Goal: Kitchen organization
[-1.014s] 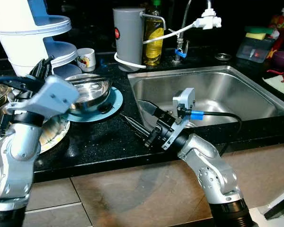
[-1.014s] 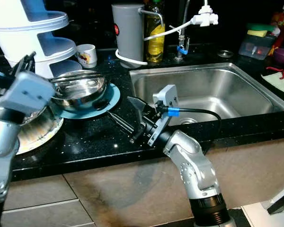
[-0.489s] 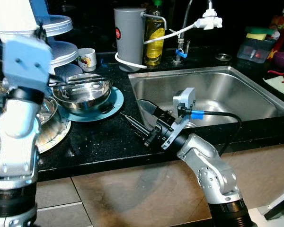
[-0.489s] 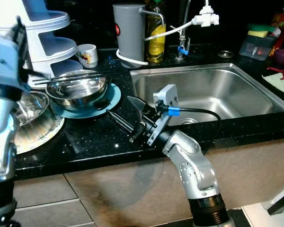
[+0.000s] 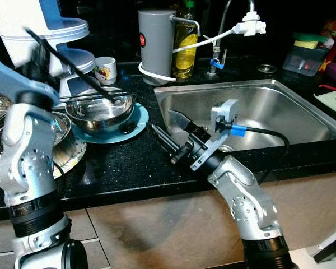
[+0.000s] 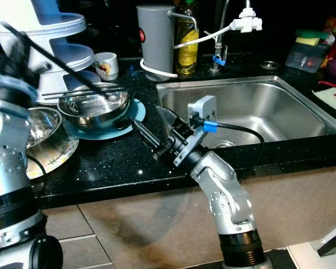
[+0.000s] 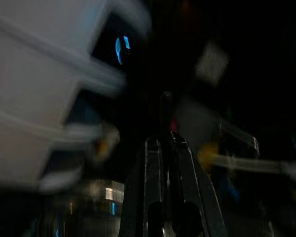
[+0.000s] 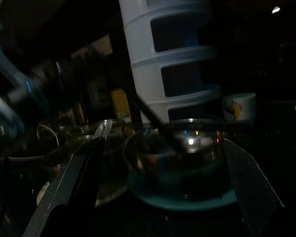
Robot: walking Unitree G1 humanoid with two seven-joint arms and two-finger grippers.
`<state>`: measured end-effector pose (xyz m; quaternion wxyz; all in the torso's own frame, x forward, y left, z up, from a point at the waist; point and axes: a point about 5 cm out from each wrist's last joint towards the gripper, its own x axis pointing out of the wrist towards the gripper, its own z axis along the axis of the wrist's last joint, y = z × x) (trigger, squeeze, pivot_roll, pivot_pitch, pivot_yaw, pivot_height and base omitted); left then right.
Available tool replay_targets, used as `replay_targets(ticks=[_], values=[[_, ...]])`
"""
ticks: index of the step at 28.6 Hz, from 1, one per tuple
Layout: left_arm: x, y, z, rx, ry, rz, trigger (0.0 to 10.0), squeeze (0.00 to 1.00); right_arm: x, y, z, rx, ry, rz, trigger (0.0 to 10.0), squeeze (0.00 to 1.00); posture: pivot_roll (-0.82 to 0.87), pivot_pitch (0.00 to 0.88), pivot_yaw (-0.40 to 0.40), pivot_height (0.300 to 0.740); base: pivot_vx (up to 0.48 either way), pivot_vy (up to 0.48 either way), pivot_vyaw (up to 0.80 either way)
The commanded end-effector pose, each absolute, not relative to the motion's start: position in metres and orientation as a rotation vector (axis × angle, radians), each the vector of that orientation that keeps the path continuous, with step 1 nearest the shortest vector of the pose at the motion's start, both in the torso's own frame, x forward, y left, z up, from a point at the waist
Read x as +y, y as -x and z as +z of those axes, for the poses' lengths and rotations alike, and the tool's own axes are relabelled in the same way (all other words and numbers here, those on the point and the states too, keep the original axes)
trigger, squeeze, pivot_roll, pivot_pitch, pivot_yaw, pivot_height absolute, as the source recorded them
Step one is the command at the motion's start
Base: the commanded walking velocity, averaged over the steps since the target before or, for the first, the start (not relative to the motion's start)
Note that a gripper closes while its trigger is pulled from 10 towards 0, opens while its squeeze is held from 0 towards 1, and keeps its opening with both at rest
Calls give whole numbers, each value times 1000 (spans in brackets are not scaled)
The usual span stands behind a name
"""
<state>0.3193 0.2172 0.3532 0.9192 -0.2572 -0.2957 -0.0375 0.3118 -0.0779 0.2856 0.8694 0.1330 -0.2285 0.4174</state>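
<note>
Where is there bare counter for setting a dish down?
The black counter in front, between the teal plate and the right gripper, is bare. The sink basin is open. The left end is crowded with steel bowls and the white rack.

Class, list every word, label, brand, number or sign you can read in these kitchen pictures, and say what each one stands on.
No text is readable.
Grey canister: a round red mark, too small to read.
Yellow bottle: a label, too blurred to read.
White mug: a coloured picture, no letters that can be made out.
</note>
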Motion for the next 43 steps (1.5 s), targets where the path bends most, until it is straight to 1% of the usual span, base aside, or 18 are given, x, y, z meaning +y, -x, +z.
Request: replay_targets(ticks=[1,6,7,8,9,10,11,15,20,22,24,26,28,29,30,32,35,43], values=[[220,-323,345,-547,548,-105,0,0,-83,-312,289,-504,-306,843,10000,0,25,164,11,740,0,0,0],[224,-330,333,-482,743,-179,0,0,-84,-312,291,-502,-360,848,10000,0,24,161,12,740,0,0,0],[221,-330,331,-483,780,-211,0,0,-84,-312,291,-498,-373,855,10000,114,20,157,15,740,0,0,0],[218,-330,330,-486,795,-234,0,0,-83,-311,290,-495,-382,861,10000,569,20,157,15,740,0,0,0],[215,-329,330,-485,807,-251,0,0,-82,-310,290,-494,-387,863,10000,788,20,157,15,740,0,0,0],[214,-328,330,-483,813,-260,0,0,-82,-310,290,-493,-389,864,10000,788,20,157,15,740,0,0,0],[213,-327,332,-493,817,-275,0,0,-81,-310,290,-493,-392,860,10000,1000,20,157,15,740,0,0,0],[219,-324,342,-561,831,-271,0,0,-81,-310,291,-497,-397,845,10000,1000,15,154,16,740,0,0,0],[235,-320,353,-658,758,-183,0,0,-83,-311,293,-504,-405,837,10000,984,20,157,14,740,0,0,0],[245,-311,367,-753,832,-193,0,0,-85,-312,296,-512,-436,834,10000,953,20,160,13,740,0,0,0],[245,-309,372,-767,890,-229,0,0,-85,-312,297,-513,-448,833,10000,953,20,160,13,740,0,0,0],[234,-309,373,-701,1021,-395,0,0,-85,-312,297,-511,-466,838,10000,984,20,160,13,740,0,0,0],[234,-309,373,-701,1021,-395,0,0,-85,-312,297,-511,-466,838,10000,984,20,160,13,740,0,0,0],[225,-307,370,-654,1040,-500,0,0,-85,-312,297,-509,-475,845,10000,1000,28,170,9,740,0,0,0],[212,-304,366,-605,988,-601,0,0,-84,-311,297,-507,-487,861,10000,1000,28,170,9,740,0,0,0],[202,-302,361,-573,938,-665,0,0,-82,-310,298,-503,-505,882,10000,1000,26,170,11,740,0,0,0],[195,-300,358,-572,910,-701,0,0,-80,-307,299,-493,-537,919,10000,1000,24,172,13,740,0,0,0],[193,-302,355,-577,979,-669,0,0,-69,-301,293,-430,-639,977,10000,1000,22,174,15,740,0,0,0]])
